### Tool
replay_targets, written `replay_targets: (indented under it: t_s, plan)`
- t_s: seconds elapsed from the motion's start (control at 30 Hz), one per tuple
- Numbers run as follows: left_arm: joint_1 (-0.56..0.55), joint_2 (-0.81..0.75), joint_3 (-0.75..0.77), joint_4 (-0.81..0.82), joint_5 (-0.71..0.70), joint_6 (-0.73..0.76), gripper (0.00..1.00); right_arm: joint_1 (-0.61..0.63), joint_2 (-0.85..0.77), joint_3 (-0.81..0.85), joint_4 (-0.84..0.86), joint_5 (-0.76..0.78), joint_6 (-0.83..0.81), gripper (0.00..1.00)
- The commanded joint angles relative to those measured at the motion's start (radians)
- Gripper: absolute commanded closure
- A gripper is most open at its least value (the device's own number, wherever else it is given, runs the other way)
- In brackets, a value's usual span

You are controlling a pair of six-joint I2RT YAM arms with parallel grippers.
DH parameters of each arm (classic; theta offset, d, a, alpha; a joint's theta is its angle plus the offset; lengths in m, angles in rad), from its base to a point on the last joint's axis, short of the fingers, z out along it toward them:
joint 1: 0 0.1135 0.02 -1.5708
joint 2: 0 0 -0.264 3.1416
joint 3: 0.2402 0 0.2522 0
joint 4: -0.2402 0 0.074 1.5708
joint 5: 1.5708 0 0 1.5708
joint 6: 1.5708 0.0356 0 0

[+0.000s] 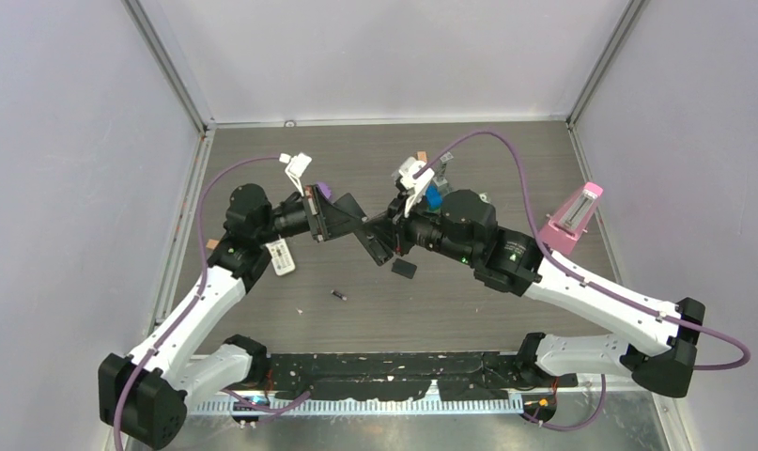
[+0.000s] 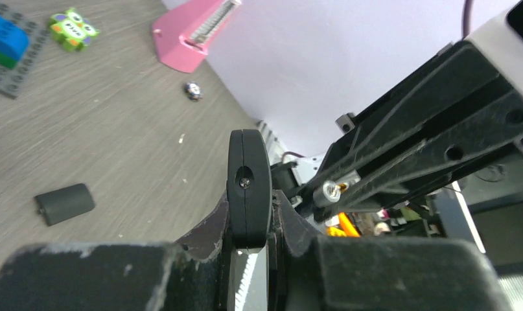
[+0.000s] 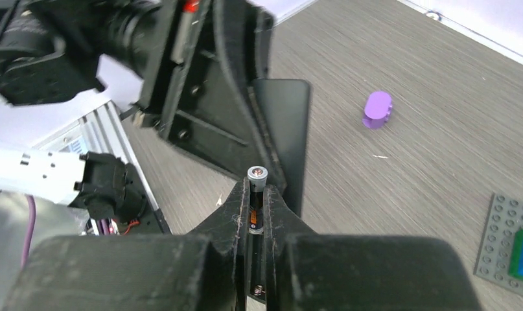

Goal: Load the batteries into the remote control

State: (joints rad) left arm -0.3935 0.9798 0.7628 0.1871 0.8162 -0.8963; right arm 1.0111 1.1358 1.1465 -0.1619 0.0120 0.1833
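Midair, my left gripper (image 2: 249, 214) is closed on the black remote control (image 2: 248, 162), held edge-on. My right gripper (image 3: 257, 189) pinches an orange battery (image 3: 256, 173) upright, its silvery tip just beside the remote's dark face. A second battery (image 1: 338, 295) lies loose on the table (image 1: 262, 160), apart from both grippers.

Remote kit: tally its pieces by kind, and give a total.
remote control: 1
battery cover: 1
batteries: 2, one in the right gripper, one lying loose
Total: 4
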Motion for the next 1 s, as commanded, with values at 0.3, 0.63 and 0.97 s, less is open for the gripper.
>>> replay_targets:
  t_s: [0.3,0.63,0.97]
  plan:
    - [0.087,0.066,-0.013,0.379,0.21,-0.274,1.0,0.071,-0.028,0.044,-0.071,0.077,-0.168,0.95]
    - [0.109,0.156,-0.049,0.742,0.23,-0.535,1.0,0.076,-0.008,0.054,-0.113,0.053,-0.173,0.95]
    - [0.111,0.139,-0.054,0.749,0.236,-0.506,1.0,0.076,0.056,0.134,-0.262,0.008,-0.196,0.91]
